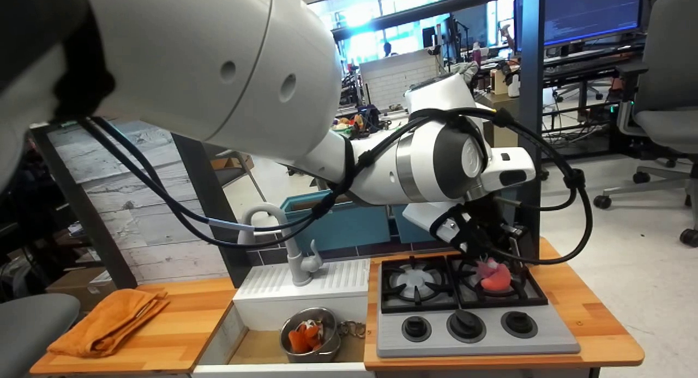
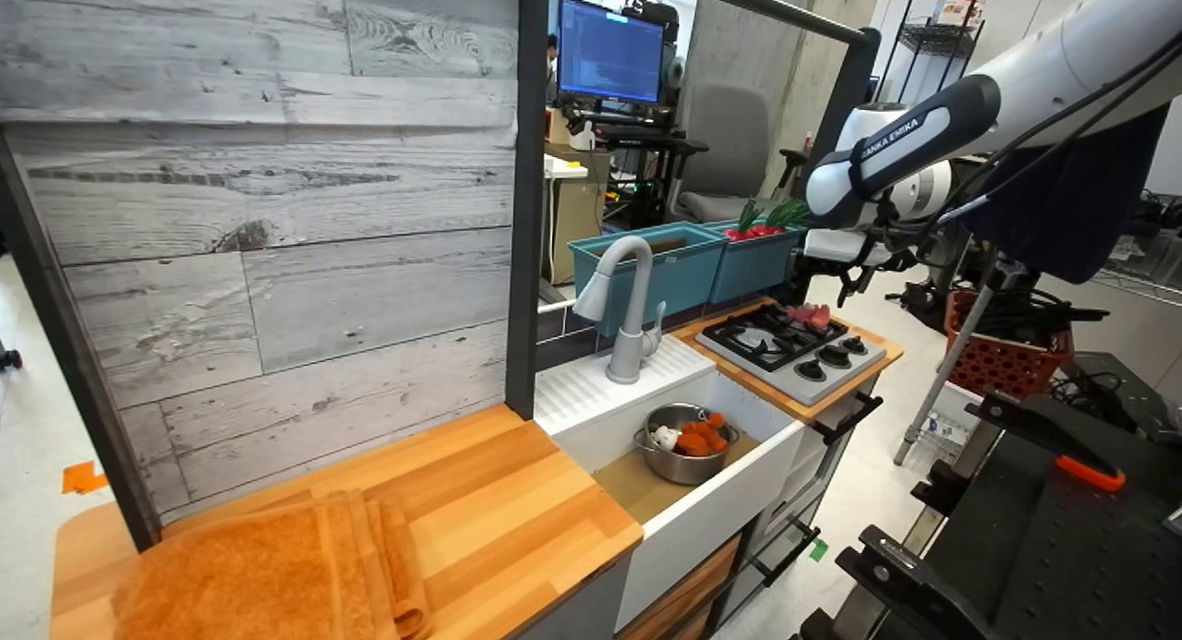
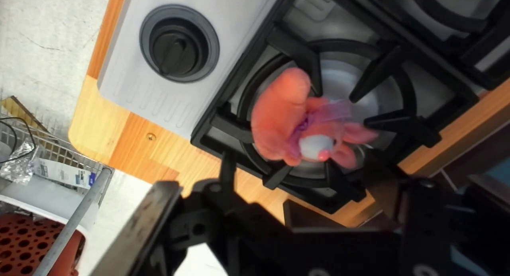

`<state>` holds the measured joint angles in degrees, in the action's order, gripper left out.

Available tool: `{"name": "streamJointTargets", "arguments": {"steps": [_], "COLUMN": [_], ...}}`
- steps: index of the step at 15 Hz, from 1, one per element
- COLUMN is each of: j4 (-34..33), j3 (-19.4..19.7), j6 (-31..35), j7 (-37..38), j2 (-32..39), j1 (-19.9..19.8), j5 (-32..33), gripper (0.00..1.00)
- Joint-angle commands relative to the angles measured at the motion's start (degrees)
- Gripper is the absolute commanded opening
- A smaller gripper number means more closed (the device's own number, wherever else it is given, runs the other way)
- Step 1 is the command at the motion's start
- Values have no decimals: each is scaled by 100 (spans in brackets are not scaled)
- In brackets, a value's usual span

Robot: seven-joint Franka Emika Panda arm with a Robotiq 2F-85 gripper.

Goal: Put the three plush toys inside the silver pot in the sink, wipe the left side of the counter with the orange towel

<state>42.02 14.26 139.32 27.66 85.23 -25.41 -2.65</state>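
Note:
The pinkish plush toy (image 3: 279,112) lies on a rear burner of the stove; it also shows in both exterior views (image 1: 495,278) (image 2: 813,317). My gripper (image 3: 301,164) is open and empty, above and beside this toy, with its fingers apart and not touching it. It hangs over the stove in an exterior view (image 2: 825,284). The silver pot (image 2: 679,469) sits in the white sink (image 2: 720,529) and holds orange and white plush (image 1: 305,337); how many toys is hard to tell. The orange towel (image 1: 112,323) lies folded on the left counter (image 1: 202,307).
The stove (image 1: 474,345) has raised black grates and knobs. A grey faucet (image 2: 633,335) rises behind the sink. Teal bins (image 2: 665,271) stand behind the counter. A dark post (image 1: 529,121) and a wood-plank panel (image 2: 277,178) rise at the back. A chain (image 1: 351,329) lies beside the pot.

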Motion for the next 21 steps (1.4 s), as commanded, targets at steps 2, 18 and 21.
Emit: {"name": "streamJointTargets", "arguments": {"steps": [2,18,21], "j4": [41,628,1490], "j3": [-14,-1348,-1740], "j6": [55,-121,-343], "j7": [207,-1718,-2609], "j2": [0,-997,-1806], "j1": [3,-159,-293], "j5": [-31,-304,-282], "gripper": [42,1,1]}}
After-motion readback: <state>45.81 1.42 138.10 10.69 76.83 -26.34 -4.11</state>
